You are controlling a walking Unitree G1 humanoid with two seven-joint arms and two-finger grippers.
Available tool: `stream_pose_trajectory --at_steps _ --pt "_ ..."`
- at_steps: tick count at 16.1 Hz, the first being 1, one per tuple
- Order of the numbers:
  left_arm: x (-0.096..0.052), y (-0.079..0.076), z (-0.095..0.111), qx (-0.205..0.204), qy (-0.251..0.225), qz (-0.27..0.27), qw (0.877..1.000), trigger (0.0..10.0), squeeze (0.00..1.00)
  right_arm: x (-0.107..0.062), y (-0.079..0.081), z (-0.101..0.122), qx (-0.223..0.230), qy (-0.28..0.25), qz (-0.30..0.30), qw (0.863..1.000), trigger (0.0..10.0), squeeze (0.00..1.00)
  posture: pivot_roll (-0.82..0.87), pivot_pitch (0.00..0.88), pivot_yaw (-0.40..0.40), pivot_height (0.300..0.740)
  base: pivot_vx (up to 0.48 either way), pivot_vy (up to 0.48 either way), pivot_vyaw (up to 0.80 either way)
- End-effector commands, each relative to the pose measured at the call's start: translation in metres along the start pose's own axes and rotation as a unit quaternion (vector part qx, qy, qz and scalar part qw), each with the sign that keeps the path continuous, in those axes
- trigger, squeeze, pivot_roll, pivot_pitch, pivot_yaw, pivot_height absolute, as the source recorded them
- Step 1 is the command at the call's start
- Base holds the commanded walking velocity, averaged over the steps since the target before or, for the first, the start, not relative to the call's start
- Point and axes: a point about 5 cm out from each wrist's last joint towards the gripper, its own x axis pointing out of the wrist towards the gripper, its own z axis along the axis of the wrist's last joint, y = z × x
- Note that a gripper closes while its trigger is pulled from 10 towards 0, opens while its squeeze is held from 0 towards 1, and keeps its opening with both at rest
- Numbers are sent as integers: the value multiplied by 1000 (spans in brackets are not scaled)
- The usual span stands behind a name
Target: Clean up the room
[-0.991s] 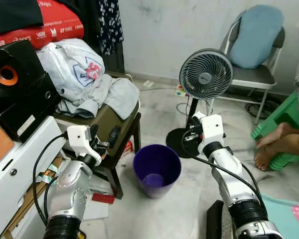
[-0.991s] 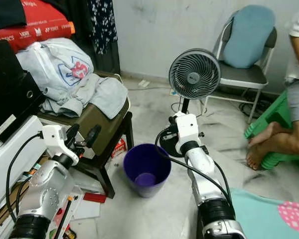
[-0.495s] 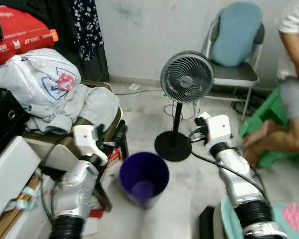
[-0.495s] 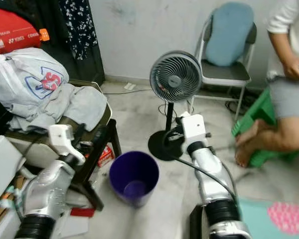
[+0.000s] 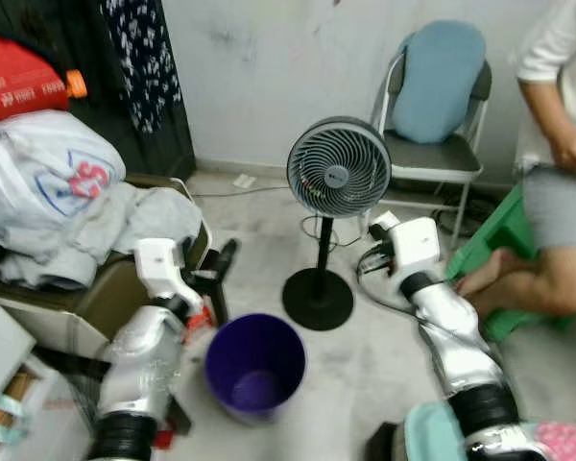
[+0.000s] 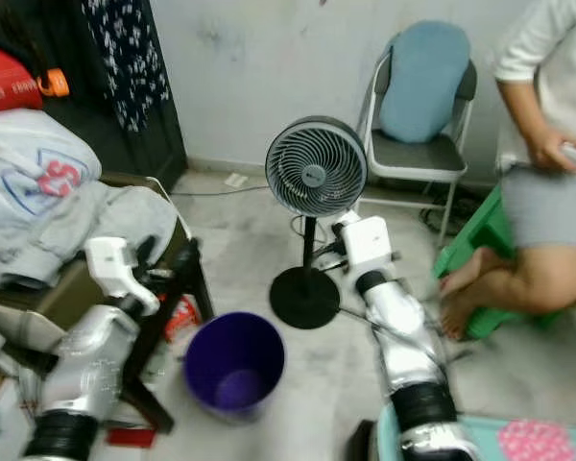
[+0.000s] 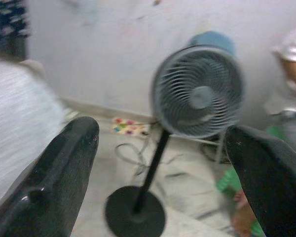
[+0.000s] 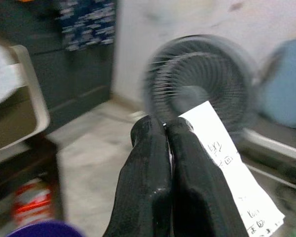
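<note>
— What sits closest in?

— The purple bin, on the floor at about six o'clock, between the two arms. The left gripper hangs at about eleven o'clock of it, beside the dark table; its fingers are spread wide with nothing between them.

— And the right one?

— The right gripper is raised at about two o'clock of the bin, near the fan's pole. Its fingers are pressed together, pinching a white slip of paper with dark writing on it — the slip sticks out past the tips toward the fan.

— Farther out?

— The standing fan on its round black base, at twelve o'clock. At ten o'clock a heap of grey clothes and a white bag lie on the table. At three o'clock a person's legs rest by a green stool.

— Against the wall?

— A folding chair with a blue cushion, at one o'clock.
</note>
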Motion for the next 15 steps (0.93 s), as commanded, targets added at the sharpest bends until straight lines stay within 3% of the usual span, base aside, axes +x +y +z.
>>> stream_pose_trajectory --at_steps 1,7,15 --pt "-2 6 -2 6 7 16 1000 10000 0 2 7 6 -4 -15 19 1000 10000 0 11 12 2 740 0 0 794" --pt "-2 6 -3 10 9 21 1000 10000 0 3 7 5 0 -13 18 1000 10000 0 13 10 -1 740 0 0 772" --pt "0 9 -4 15 16 36 999 10000 0 5 11 4 -31 -8 16 999 10000 0 7 17 3 740 0 0 0"
